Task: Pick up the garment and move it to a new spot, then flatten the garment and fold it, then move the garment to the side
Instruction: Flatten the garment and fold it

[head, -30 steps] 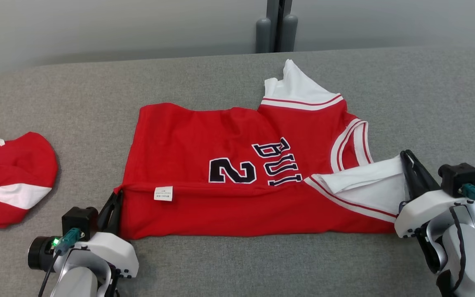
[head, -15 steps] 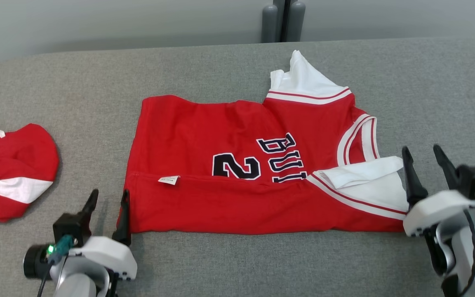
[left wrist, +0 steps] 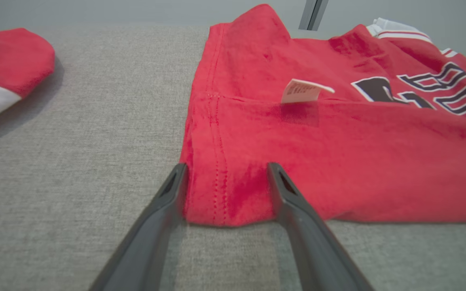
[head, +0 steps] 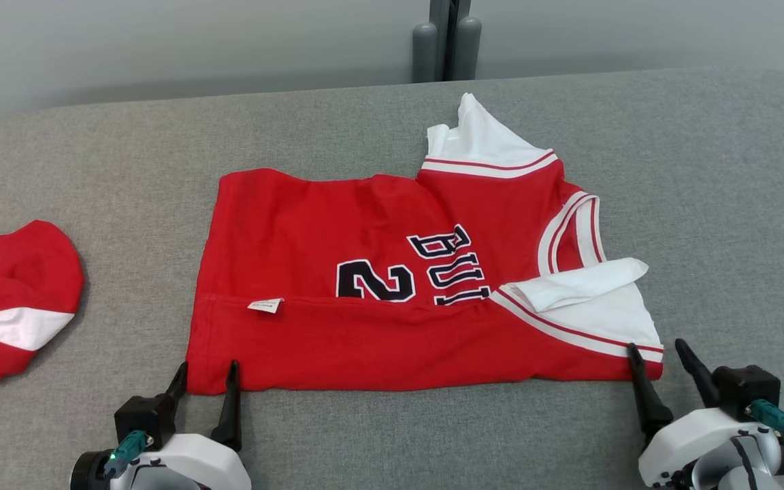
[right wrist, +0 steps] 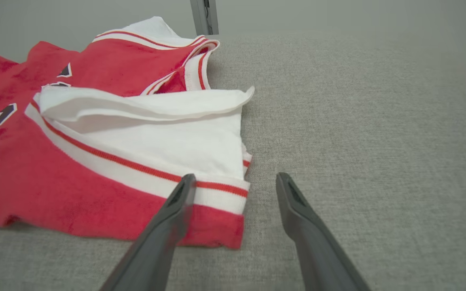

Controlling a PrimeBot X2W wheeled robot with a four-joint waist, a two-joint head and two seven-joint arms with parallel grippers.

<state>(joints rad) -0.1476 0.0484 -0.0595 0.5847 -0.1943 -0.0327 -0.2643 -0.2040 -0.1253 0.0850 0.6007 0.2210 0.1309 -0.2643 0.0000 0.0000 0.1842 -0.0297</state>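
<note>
Left hand (head: 206,367) and right hand (head: 655,346) are sitting wide open, holding nothing, at the frame's bottom corners; one snagging the red cloth basketball shirt (head: 337,231) could be pulling its fold open.

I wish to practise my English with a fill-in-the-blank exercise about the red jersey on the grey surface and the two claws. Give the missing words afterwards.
The dark digit printed on the red sleeveless basketball jersey is ____.
The left claw and the right claw both have their jaws ____.
The small white label on the jersey lies nearer to the ____ claw.
The crumpled red and white cloth lies on the grey fabric surface at the robot's ____ side.
Missing words: 2; open; left; left
</note>
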